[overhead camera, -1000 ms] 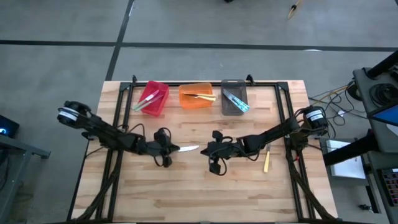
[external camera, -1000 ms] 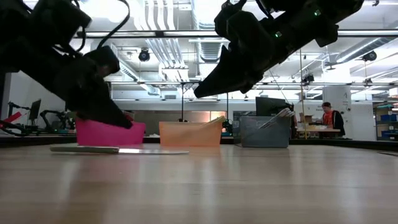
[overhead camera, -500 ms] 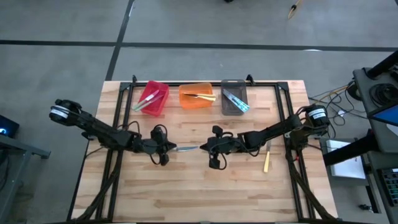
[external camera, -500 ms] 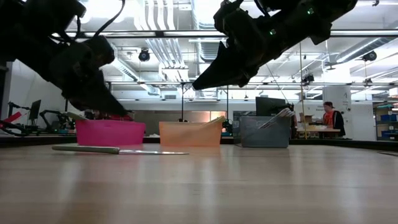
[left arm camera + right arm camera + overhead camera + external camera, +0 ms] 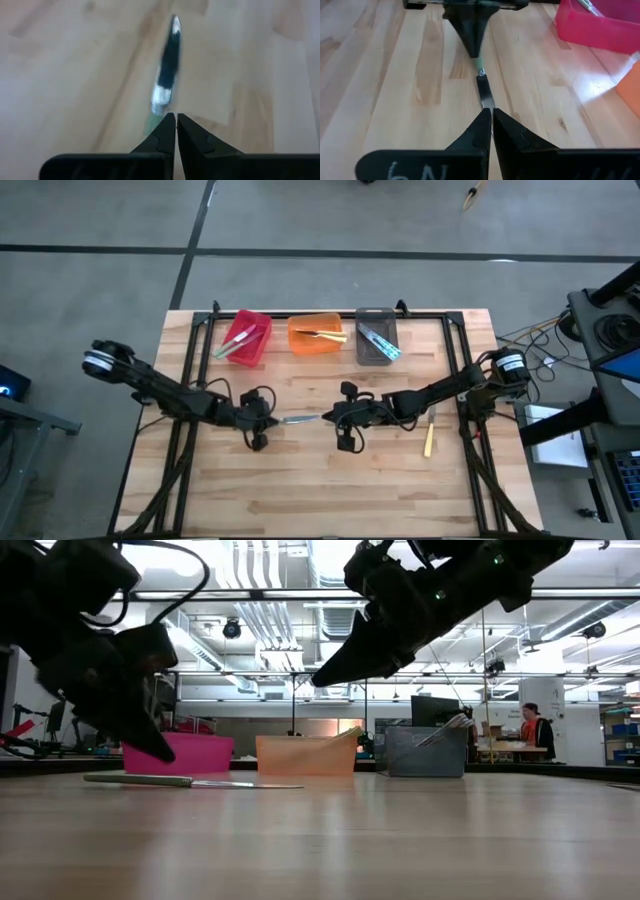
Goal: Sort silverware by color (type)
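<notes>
The slim green-handled metal knife (image 5: 298,419) is lying flat on the wooden surface (image 5: 330,480). The left hand (image 5: 266,420), pressed together, is just above its handle; the right hand (image 5: 327,417), likewise closed, is hovering over its blade tip, apparently to reposition it.

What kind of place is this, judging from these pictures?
Probably a robotics lab or workshop: a wooden table stands on a bare concrete floor, the low view shows exposed ceiling pipes, and a person works at benches in the background.

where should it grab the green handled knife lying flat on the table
Probably by the green handle, from above, fingers astride its narrow width. The knife lies flat between the shut left gripper and shut right gripper; its thin blade offers little to pinch.
</notes>
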`<move>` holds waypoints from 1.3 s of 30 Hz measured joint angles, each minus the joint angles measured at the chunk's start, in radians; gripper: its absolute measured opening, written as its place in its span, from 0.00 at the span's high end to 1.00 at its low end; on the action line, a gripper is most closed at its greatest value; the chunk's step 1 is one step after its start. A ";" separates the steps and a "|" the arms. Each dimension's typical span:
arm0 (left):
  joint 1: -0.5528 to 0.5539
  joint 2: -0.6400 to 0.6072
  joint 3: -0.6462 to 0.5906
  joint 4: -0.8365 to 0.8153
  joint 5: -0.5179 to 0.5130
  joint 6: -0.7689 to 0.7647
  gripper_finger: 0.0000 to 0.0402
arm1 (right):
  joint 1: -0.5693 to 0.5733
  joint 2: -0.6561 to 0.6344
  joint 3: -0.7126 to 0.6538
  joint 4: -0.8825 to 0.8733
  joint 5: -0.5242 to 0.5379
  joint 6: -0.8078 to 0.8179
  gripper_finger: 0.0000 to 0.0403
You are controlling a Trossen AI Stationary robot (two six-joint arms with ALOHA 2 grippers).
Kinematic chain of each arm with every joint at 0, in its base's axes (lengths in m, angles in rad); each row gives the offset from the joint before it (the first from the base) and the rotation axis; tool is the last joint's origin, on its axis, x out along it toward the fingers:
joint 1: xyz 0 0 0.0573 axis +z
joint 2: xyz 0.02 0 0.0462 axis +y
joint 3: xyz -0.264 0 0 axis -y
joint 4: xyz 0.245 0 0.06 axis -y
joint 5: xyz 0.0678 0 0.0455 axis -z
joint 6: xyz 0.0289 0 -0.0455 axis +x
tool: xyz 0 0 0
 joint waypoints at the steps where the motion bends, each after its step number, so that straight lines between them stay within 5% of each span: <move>1: 0.000 0.009 0.000 0.000 0.015 0.002 1.00 | 0.000 0.000 0.000 -0.004 0.000 0.000 0.98; 9: 0.000 0.039 0.001 0.006 0.042 0.006 0.93 | -0.006 0.000 0.000 -0.001 -0.001 -0.015 0.98; 24: 0.000 0.092 0.001 0.017 -0.026 0.117 0.57 | -0.023 -0.001 0.000 0.000 -0.001 -0.028 0.98; 39: 0.000 0.280 0.005 0.214 -0.091 0.165 0.63 | -0.053 -0.001 0.000 -0.001 -0.003 0.002 0.98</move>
